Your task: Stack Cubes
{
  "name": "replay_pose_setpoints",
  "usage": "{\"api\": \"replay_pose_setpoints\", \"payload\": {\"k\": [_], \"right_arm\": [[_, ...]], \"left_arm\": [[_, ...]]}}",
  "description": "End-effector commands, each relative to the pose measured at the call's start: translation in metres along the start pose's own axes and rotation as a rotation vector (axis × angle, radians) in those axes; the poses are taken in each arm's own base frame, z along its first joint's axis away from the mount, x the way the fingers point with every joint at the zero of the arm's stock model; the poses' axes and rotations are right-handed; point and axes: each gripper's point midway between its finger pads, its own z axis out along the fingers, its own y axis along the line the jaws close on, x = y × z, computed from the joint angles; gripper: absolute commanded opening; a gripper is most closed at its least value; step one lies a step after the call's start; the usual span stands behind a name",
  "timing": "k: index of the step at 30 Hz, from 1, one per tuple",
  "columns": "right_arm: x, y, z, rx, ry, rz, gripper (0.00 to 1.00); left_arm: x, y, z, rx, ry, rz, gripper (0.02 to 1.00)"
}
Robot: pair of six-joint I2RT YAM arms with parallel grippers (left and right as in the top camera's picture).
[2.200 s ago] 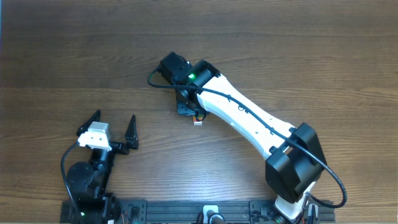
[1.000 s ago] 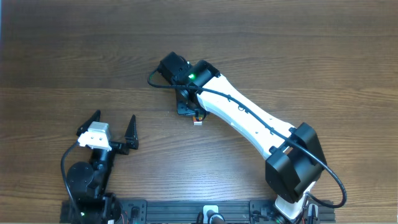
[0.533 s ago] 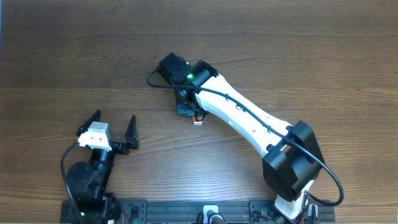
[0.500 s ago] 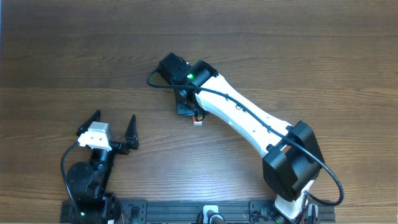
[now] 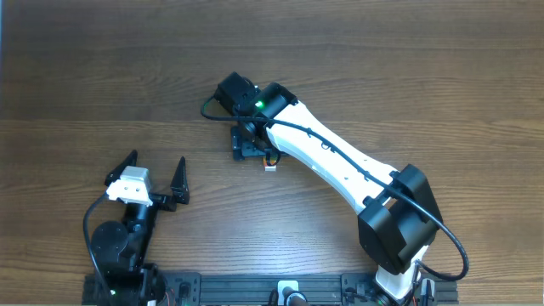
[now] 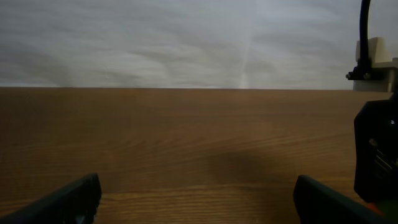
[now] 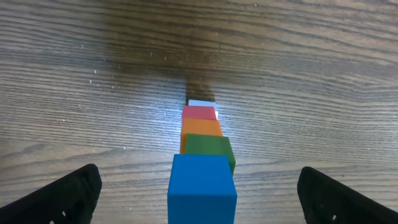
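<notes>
1. The right gripper hangs straight above a stack of five small cubes. Its two black fingers are spread wide, released and gripping nothing.
2. The glossy blue cube tops the stack and is the one nearest this gripper. It sits midway between the spread fingers and is well apart from both.
3. Under it, each one farther from the gripper, come the green cube, the orange cube and the red cube. The white cube is at the bottom, resting on the brown wood-grain table.
4. A dark shadow lies on the wood just beyond the foot of the stack.
5. In the top view the white right arm reaches from its base across the middle of the table. Its gripper points down at the wood.
6. The left gripper is well apart from the right gripper and the stack, and sits close to its own base. Its black fingers are splayed wide and empty.
7. Ahead of the left gripper lies bare wood. The dark body of the right arm shows off to one side.
</notes>
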Motion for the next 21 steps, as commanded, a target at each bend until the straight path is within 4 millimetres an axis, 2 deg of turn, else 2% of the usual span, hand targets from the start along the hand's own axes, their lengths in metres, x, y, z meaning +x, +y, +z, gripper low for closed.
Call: {"api": "replay_pose_setpoints", "payload": {"k": [1,4,8,12,15,18,21], "right_arm": [[-0.007,-0.003,0.003,0.036,-0.033,-0.012,0.993],[-0.021,-0.005,-0.002,0.032,-0.075,-0.044,0.991],[-0.051,-0.016,-0.018,-0.002,-0.134,-0.07,0.991],[-0.095,-0.048,-0.046,-0.048,-0.249,-0.042,0.991],[-0.119,-0.077,-0.069,-0.046,-0.348,-0.014,0.993],[-0.126,-0.102,-0.102,-0.004,-0.45,-0.015,0.993],[-0.116,-0.115,-0.137,0.038,-0.541,-0.001,0.991]], "left_arm": [[0.001,0.0,0.0,0.005,-0.002,0.014,1.0],[0.001,0.0,0.0,0.005,-0.002,0.014,1.0],[0.001,0.0,0.0,0.005,-0.002,0.015,1.0],[0.001,0.0,0.0,0.005,-0.002,0.015,1.0],[0.001,0.0,0.0,0.005,-0.002,0.015,1.0],[0.001,0.0,0.0,0.005,-0.002,0.014,1.0],[0.001,0.0,0.0,0.005,-0.002,0.015,1.0]]}}
